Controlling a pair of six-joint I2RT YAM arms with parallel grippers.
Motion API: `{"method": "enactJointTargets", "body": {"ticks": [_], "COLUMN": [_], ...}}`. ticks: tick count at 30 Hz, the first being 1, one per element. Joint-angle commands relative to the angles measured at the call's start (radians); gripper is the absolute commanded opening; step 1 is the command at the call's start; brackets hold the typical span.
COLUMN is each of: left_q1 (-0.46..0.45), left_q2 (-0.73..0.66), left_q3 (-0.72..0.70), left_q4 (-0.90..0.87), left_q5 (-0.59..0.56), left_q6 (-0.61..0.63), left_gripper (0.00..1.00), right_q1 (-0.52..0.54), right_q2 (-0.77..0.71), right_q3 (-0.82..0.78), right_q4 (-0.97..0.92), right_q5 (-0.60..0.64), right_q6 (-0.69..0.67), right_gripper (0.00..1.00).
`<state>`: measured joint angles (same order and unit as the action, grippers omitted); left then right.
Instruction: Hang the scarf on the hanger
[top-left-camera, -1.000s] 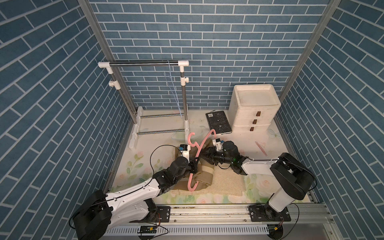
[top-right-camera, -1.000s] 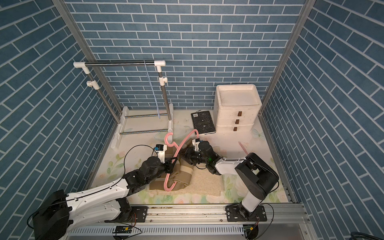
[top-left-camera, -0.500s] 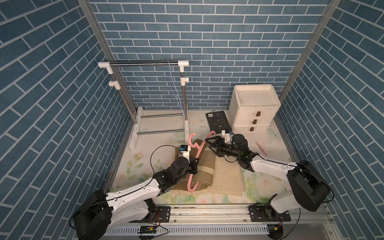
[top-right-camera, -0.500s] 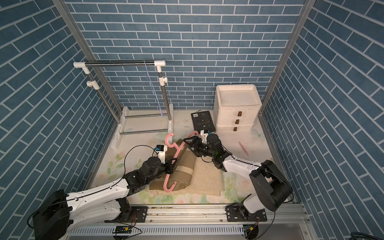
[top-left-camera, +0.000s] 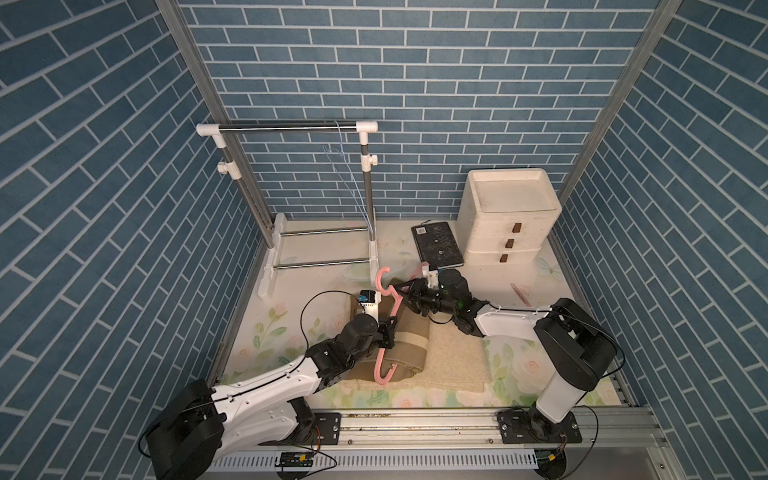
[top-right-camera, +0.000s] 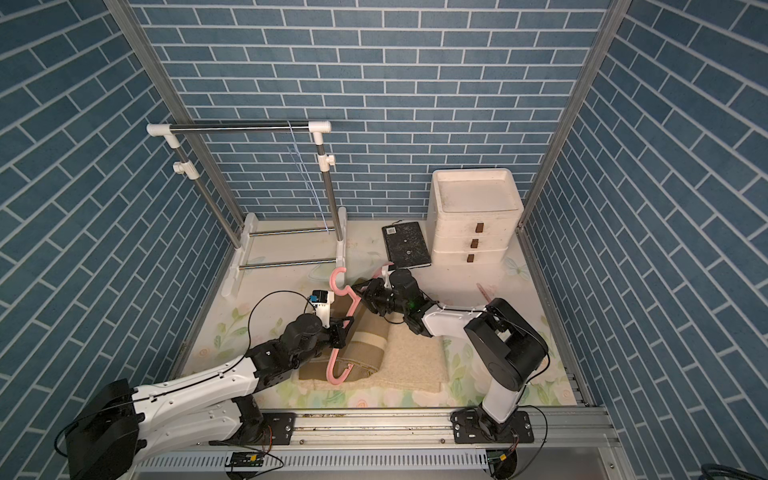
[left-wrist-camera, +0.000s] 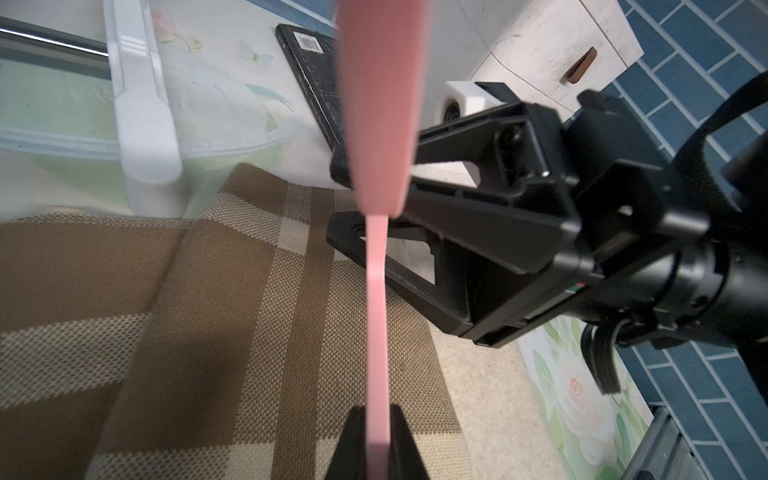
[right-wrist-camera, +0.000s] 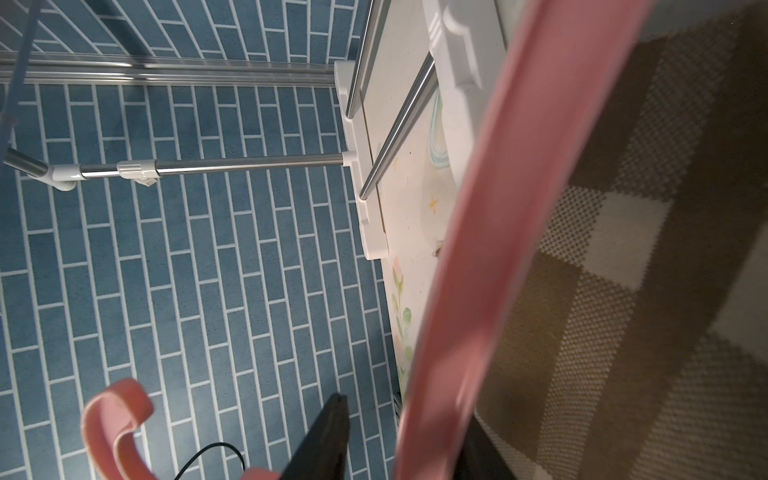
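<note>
Presently the pink hanger is clamped along one arm by the left gripper. Near the hook it is straddled by the right gripper, though whether it is pinched cannot be told. One scarf lies folded beneath, unhung, so threading it through is judged next. Two hangers are counted, with a blue hanger on the rack.

Barcode on book – nothing legible

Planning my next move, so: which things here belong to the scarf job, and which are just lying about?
Job: scarf, pink hanger, left hand, right hand.
Lying about: clothes rack, black book, drawer unit, beige towel.
</note>
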<state>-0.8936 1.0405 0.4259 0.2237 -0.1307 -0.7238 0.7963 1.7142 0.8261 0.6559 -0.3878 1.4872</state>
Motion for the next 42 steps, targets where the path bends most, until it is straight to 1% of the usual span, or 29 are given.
{"method": "enactJointTargets", "body": {"ticks": [1,4,7,9,13,15,17,18,21,24,26,28,31,34,37,42], "left_q1": [-0.005,-0.005,-0.005,-0.004,0.012,0.045,0.113,0.160,0.345,0.494,0.547,0.566,0.567,0.568,0.570,0.570], "left_q2": [-0.021,-0.037,-0.083,-0.134,-0.241,-0.301,-0.348,-0.363,-0.361,-0.269,-0.165,-0.052,0.096,0.208,0.297,0.429], "left_q3": [0.019,0.033,0.045,0.052,0.034,0.017,0.003,-0.004,-0.024,-0.025,0.004,0.054,0.131,0.175,0.209,0.253], "left_q4": [0.016,-0.026,-0.090,-0.176,-0.302,-0.342,-0.361,-0.362,-0.316,-0.227,-0.185,-0.171,-0.160,-0.145,-0.137,-0.137], "left_q5": [-0.022,-0.033,-0.063,-0.123,-0.199,-0.206,-0.163,-0.118,0.092,0.315,0.436,0.517,0.581,0.606,0.620,0.685], "left_q6": [0.026,0.045,0.059,0.047,-0.005,-0.030,-0.040,-0.040,-0.016,0.023,0.058,0.101,0.158,0.193,0.223,0.250], "left_gripper": [0.01,0.18,0.35,0.46,0.52,0.52,0.52,0.53,0.57,0.61,0.63,0.63,0.63,0.63,0.62,0.61], "right_q1": [0.006,0.000,-0.006,-0.015,-0.030,-0.036,-0.041,-0.042,-0.047,-0.051,-0.052,-0.053,-0.053,-0.055,-0.056,-0.059], "right_q2": [-0.030,-0.037,-0.043,-0.050,-0.066,-0.069,-0.071,-0.072,-0.070,-0.055,-0.044,-0.035,-0.034,-0.036,-0.036,-0.028], "right_q3": [-0.028,-0.034,-0.043,-0.051,-0.069,-0.076,-0.080,-0.082,-0.076,-0.070,-0.064,-0.060,-0.049,-0.044,-0.042,-0.033], "right_q4": [-0.015,-0.016,-0.016,-0.015,-0.004,0.015,0.031,0.037,0.056,0.090,0.119,0.131,0.118,0.103,0.101,0.100], "right_q5": [0.043,0.035,0.031,0.027,0.022,0.011,0.001,-0.004,-0.032,-0.081,-0.121,-0.152,-0.183,-0.201,-0.209,-0.220], "right_q6": [-0.001,-0.014,-0.031,-0.047,-0.068,-0.077,-0.088,-0.093,-0.114,-0.122,-0.125,-0.131,-0.154,-0.170,-0.174,-0.179], "right_gripper": [0.24,0.11,0.05,0.02,0.00,0.00,0.00,0.00,0.00,0.00,0.00,0.00,0.00,0.00,0.00,0.00]}}
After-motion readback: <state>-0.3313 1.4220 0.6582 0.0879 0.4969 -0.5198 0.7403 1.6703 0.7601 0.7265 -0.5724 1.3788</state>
